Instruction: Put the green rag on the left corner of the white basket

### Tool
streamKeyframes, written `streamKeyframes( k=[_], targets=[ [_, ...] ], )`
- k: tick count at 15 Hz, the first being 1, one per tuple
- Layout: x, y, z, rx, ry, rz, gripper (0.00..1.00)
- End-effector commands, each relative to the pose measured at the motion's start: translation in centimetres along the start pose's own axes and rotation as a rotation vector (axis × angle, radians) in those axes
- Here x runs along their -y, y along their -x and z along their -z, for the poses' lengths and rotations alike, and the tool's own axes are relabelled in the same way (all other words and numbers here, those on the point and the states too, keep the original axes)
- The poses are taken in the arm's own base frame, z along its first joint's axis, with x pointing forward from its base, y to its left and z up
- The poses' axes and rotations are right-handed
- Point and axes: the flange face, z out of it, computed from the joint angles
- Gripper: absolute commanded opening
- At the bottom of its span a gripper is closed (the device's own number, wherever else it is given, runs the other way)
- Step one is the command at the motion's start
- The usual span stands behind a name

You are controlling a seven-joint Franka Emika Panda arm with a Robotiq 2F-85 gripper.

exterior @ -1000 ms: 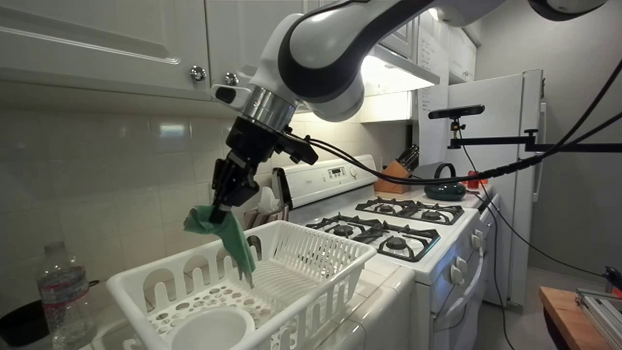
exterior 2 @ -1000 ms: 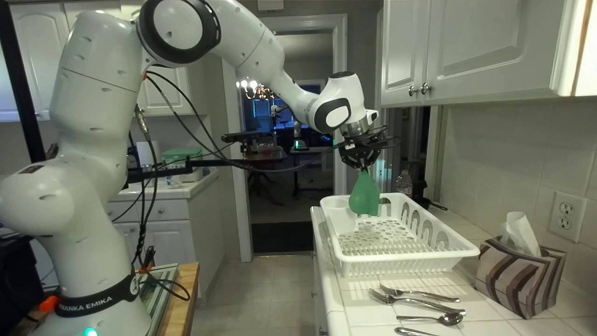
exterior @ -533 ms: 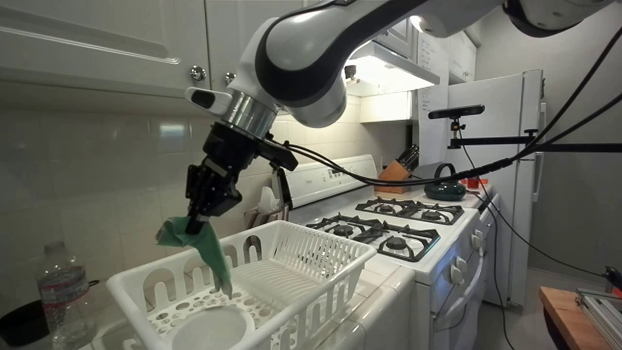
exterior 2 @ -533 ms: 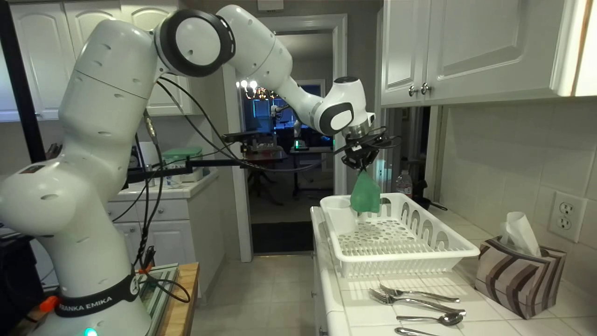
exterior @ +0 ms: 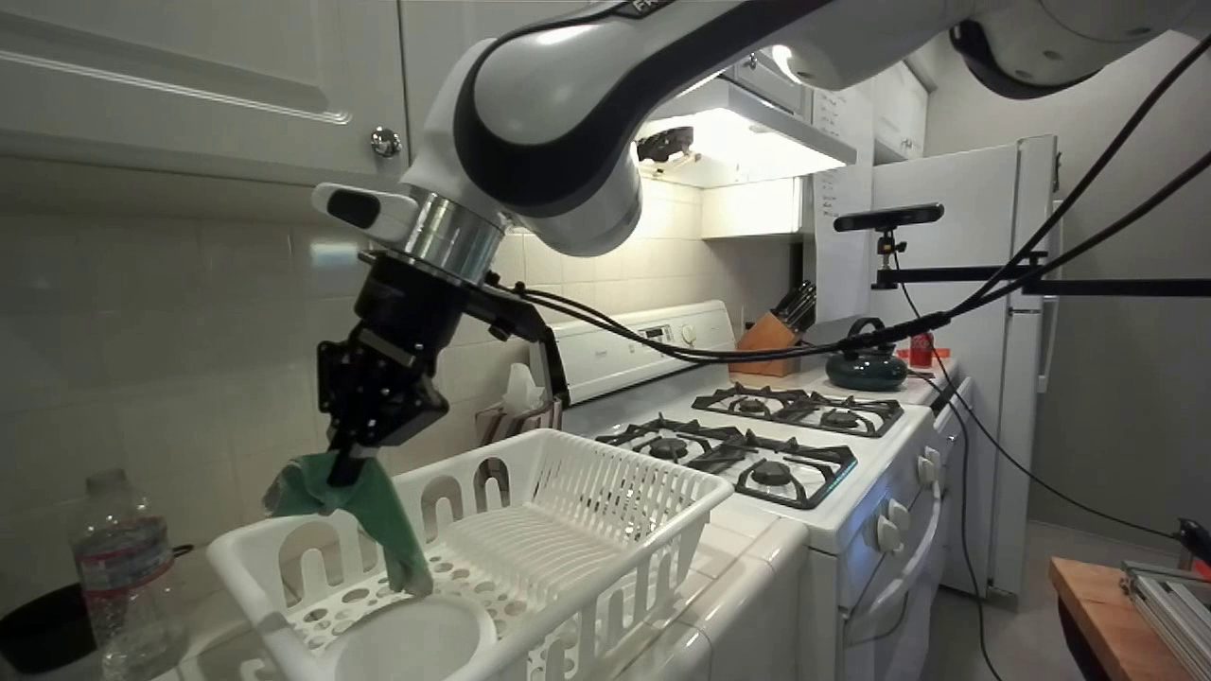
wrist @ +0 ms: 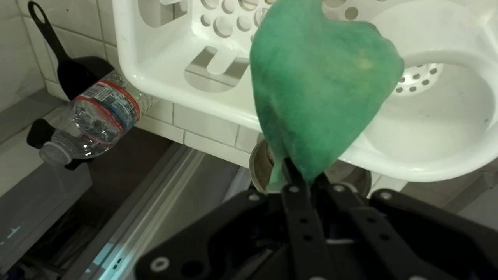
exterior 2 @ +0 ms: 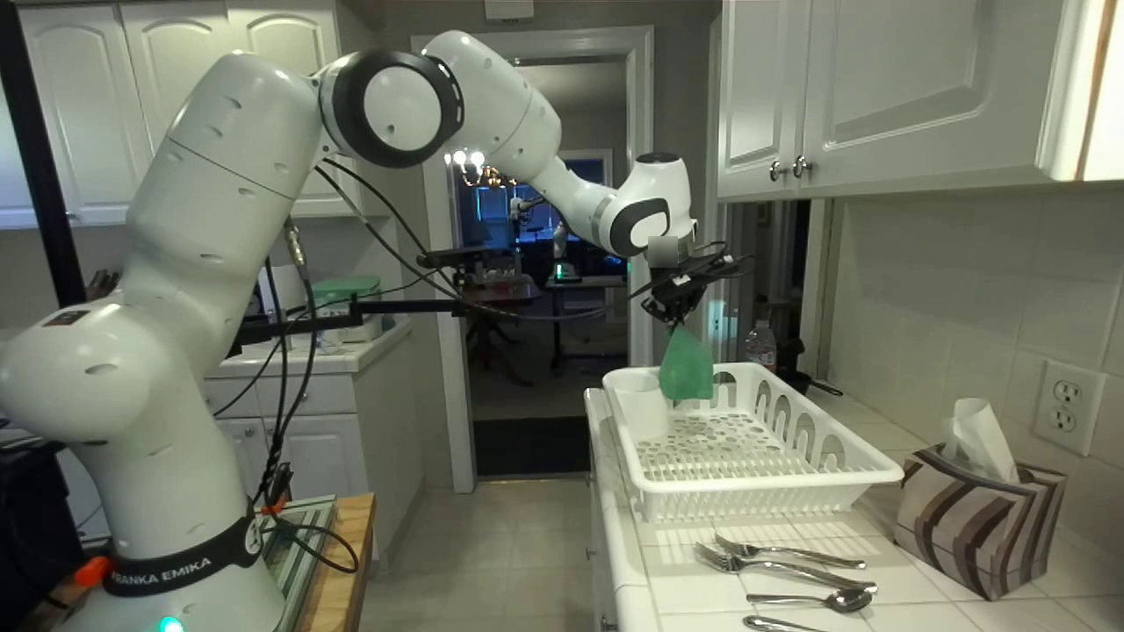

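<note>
In an exterior view, two forks [exterior 2: 812, 576], a spoon [exterior 2: 850, 600] and a partly cut-off handle [exterior 2: 773, 623] lie on the tiled counter [exterior 2: 676, 588]. A striped box [exterior 2: 975, 527] stands near them, a tissue [exterior 2: 982, 443] poking up from it, an outlet [exterior 2: 1065, 405] on the wall behind. A bottle [wrist: 109, 109] stands upright beside a black pan [wrist: 74, 77]. In an exterior view, a lit hood [exterior: 804, 140] hangs above a stove [exterior: 885, 454]; beyond it stand a knife block [exterior: 766, 342], a kettle [exterior: 866, 372] and a fridge [exterior: 993, 378].

End effector [wrist: 306, 175] pinches green rag [wrist: 323, 85]; rag hides part of white basket [wrist: 167, 87], contact unclear. White holder [wrist: 439, 116] with holed bottom at right, inside basket. Clear labelled bottle [wrist: 107, 111] and black long-handled item [wrist: 76, 76] at left, outside basket rim; tiled counter [wrist: 206, 126] alongside.
</note>
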Motion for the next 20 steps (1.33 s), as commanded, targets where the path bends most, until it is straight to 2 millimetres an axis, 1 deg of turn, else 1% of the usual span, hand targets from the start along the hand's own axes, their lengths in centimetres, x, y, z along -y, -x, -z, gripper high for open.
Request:
streamKeyframes(
  k=[1, 4, 8, 12, 16, 17, 18, 20],
  targets=[
    [-0.6, -1.0, -1.1, 0.009, -0.019, 0.093, 0.02],
    [-0.6, -1.4, -1.8, 0.004, -0.026, 0.137, 0.02],
    [-0.6, -2.5, -2.2, -0.008, -0.025, 0.183, 0.02],
    [-0.2, -3.7, -2.7, -0.009, -0.024, 0.189, 0.02],
    [0.1, -4.1, -3.1, 0.003, -0.024, 0.206, 0.02],
    [0.1, -4.1, -3.3, 0.01, -0.023, 0.209, 0.33],
    [0.1, -4.1, -3.3, 0.014, -0.021, 0.211, 0.35],
    [0.1, -4.0, -3.5, 0.023, -0.02, 0.219, 0.46]
  ],
)
